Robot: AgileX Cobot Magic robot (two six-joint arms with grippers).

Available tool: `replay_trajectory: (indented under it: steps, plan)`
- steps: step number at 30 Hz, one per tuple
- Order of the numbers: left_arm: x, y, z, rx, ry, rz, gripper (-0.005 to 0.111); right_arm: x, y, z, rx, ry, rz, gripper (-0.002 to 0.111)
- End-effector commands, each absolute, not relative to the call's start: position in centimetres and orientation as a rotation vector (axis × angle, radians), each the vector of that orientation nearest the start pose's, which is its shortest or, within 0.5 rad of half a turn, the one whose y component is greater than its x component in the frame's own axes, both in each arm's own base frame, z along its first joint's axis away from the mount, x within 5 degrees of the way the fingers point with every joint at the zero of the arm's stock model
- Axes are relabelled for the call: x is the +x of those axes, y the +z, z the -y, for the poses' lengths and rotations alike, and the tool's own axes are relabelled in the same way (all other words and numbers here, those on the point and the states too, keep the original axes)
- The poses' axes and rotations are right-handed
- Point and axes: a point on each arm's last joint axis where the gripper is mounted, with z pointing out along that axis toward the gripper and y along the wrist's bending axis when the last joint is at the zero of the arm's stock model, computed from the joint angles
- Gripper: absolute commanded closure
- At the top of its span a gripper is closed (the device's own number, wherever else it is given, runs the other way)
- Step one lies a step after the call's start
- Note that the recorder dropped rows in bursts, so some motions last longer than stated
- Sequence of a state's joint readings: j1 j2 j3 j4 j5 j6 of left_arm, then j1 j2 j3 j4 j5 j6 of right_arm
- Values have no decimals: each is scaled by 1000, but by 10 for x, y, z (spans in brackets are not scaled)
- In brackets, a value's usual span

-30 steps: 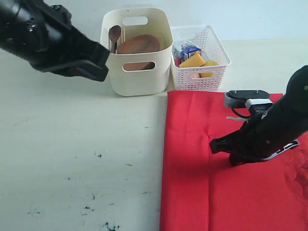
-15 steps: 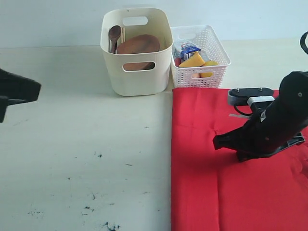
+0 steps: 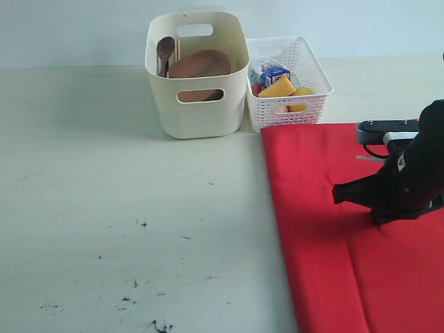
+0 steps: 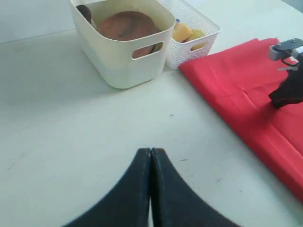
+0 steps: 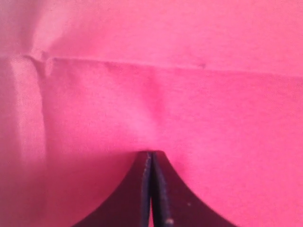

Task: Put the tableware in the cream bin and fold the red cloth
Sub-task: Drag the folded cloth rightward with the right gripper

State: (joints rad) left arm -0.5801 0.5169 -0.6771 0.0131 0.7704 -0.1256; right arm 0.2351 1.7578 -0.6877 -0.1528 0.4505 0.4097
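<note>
Smooth cream bin, round brown plate inside, creased red cloth, left jaws and right jaws clenched, seemingly empty.

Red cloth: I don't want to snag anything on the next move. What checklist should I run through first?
1. Are the right fingers shut: ok.
2. Do they pinch the red cloth: cannot tell.
3. Are the left fingers shut, empty, over bare table: ok.
4. Are the brown plate and wooden spoon in the cream bin: ok; other tableware hidden.
5. Is the cloth clear of the white lattice basket: cannot tell.
</note>
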Motion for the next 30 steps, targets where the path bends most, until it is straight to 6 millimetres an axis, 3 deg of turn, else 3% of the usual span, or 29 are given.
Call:
replay_trajectory:
  steps: [1, 10, 17, 24, 30]
  plan:
    - [66, 333, 32, 403, -326, -2064, 107, 237, 87, -28, 142, -187, -3178, 108]
    - [47, 337, 7, 281, -241, -1997, 107, 238, 84, 15, 359, -220, -3184, 108]
    - [40, 337, -2, 263, -209, -1981, 107, 232, 65, 46, 504, -240, -3234, 108]
    - [41, 339, -8, 217, -154, -1946, 107, 241, 58, 51, 515, -186, -3151, 108]
    - [41, 342, -7, 220, -169, -1913, 107, 265, 63, 54, 512, -177, -3084, 108]
